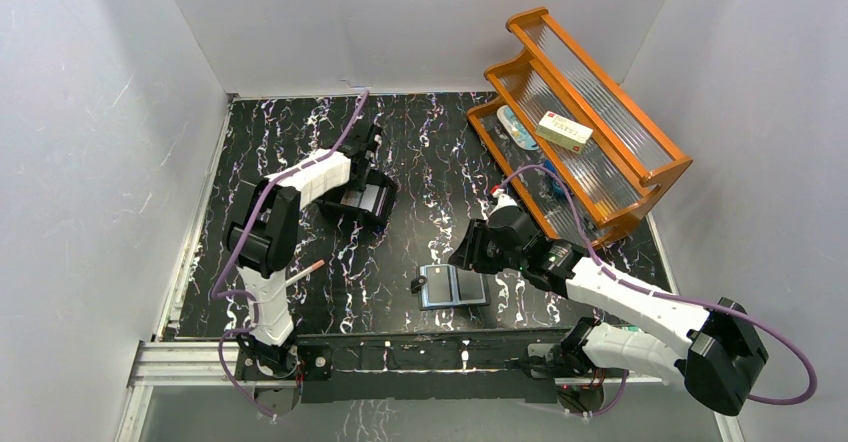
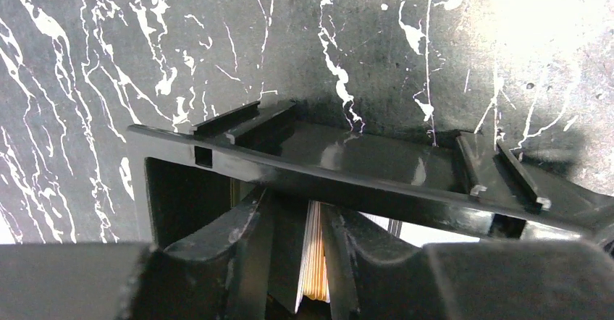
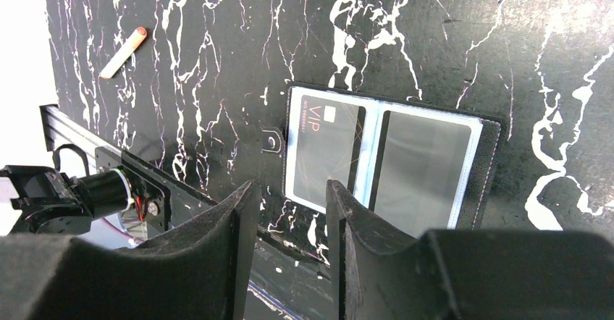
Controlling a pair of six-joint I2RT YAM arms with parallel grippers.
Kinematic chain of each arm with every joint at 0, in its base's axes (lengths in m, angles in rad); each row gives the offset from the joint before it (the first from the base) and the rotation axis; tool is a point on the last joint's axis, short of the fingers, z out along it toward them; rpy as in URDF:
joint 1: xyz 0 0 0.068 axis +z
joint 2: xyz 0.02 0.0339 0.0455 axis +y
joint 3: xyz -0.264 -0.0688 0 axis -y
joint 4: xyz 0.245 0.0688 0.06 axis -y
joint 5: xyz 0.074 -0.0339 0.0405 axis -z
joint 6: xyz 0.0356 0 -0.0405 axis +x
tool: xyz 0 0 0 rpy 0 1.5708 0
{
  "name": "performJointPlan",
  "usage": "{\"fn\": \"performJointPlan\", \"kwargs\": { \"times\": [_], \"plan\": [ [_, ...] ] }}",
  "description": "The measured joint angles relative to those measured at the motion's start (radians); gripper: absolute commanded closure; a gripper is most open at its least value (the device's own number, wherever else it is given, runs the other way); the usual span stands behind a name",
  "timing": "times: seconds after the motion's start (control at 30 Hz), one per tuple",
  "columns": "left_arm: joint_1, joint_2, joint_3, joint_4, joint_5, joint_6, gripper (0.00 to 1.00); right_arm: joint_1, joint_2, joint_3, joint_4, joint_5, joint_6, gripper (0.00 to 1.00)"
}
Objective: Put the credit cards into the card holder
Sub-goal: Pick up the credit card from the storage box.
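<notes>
The card holder [image 1: 455, 285] lies open and flat on the table near the front edge. A dark card marked VIP [image 3: 322, 153] sits in its left pocket, and the right pocket [image 3: 423, 164] looks plain grey. My right gripper [image 3: 291, 186] hangs part open over the back edge of the card holder [image 3: 489, 168], nothing between its fingers. My left gripper [image 1: 362, 172] reaches down into a rigid black box [image 1: 365, 202]. In the left wrist view a stack of credit cards [image 2: 315, 258], white and orange edges showing, stands on edge between the fingers of that gripper [image 2: 298, 203], which is closing on them.
An orange wooden rack [image 1: 590, 132] stands at the back right with a cream-and-red carton [image 1: 563, 132] on it. A small orange-tipped stick [image 1: 305, 272] lies left of the card holder. A metal rail [image 1: 400, 347] runs along the front edge. Walls enclose the table.
</notes>
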Motion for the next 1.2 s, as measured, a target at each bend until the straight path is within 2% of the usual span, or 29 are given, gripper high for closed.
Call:
{"fn": "performJointPlan", "kwargs": {
  "times": [0.13, 0.47, 0.6, 0.73, 0.93, 1.17, 1.2],
  "plan": [
    [0.0, 0.0, 0.007, -0.003, 0.029, 0.01, 0.82, 0.0, 0.001, 0.0, 0.0, 0.002, 0.0, 0.53],
    [0.0, 0.0, 0.052, -0.045, 0.117, 0.003, 0.83, 0.0, 0.047, 0.0, 0.014, -0.006, 0.0, 0.53],
    [0.0, -0.002, 0.07, -0.061, 0.143, -0.004, 0.88, -0.001, 0.061, 0.0, 0.023, -0.013, 0.0, 0.53],
    [0.0, -0.004, 0.081, -0.071, 0.158, -0.008, 0.81, -0.001, 0.061, 0.0, 0.024, -0.016, 0.0, 0.53],
    [0.0, -0.004, 0.085, -0.09, 0.166, -0.015, 0.79, -0.001, 0.061, 0.0, 0.024, -0.018, 0.0, 0.53],
    [-0.001, -0.004, 0.085, -0.091, 0.158, -0.008, 1.0, -0.001, 0.061, 0.0, 0.024, -0.018, 0.0, 0.53],
    [0.0, -0.004, 0.086, -0.092, 0.153, -0.006, 1.0, -0.001, 0.061, 0.0, 0.024, -0.018, 0.0, 0.53]
  ]
}}
